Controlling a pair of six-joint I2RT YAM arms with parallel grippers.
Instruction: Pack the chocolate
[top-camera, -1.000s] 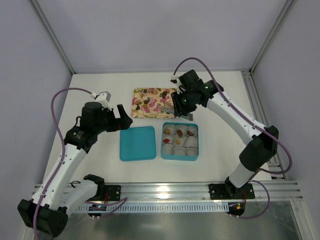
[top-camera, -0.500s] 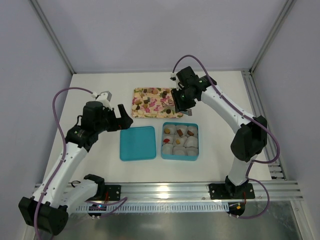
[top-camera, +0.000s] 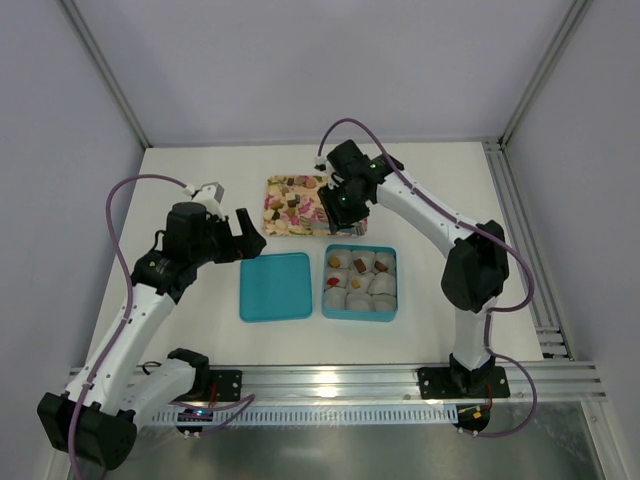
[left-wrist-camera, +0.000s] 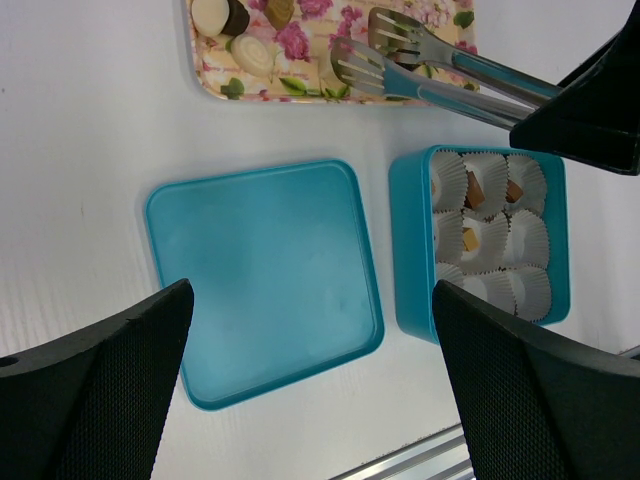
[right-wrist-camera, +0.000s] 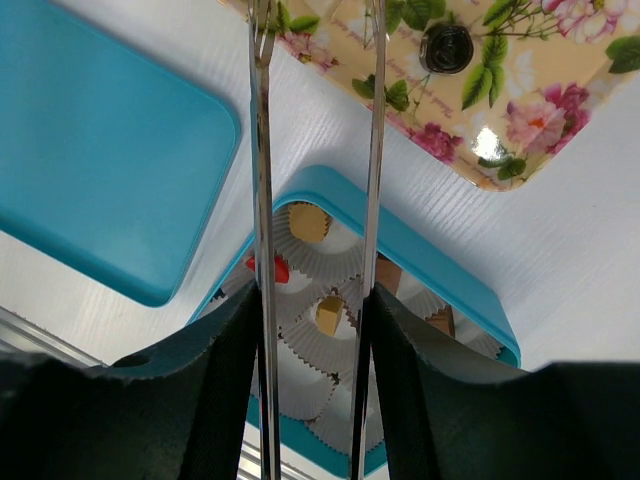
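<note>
Landmark — teal box (top-camera: 359, 281), open-topped, reachable from above.
Left, just beside: teal lid (top-camera: 275, 286), flat and low; the left gripper (top-camera: 243, 233), jaws wide, is hung over its far left corner.
Beyond: flowered tray (top-camera: 285, 208); its right end is taken up by the right gripper (top-camera: 341, 203) and the tongs (left-wrist-camera: 365, 72) clamped in it.
Right: passage is narrowed by the right arm's elbow (top-camera: 472, 270).
Near side — bare table (top-camera: 300, 345) is found up to the rail (top-camera: 330, 380).

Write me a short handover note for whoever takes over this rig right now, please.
Left gripper: open, hovering over the teal lid, holding nothing.
Right gripper: shut on the tongs, tips empty above the flowered tray.
Done: chocolates sit in some paper cups of the teal box.
To do: remaining chocolates on the tray go into the empty cups; lid not yet on.
</note>
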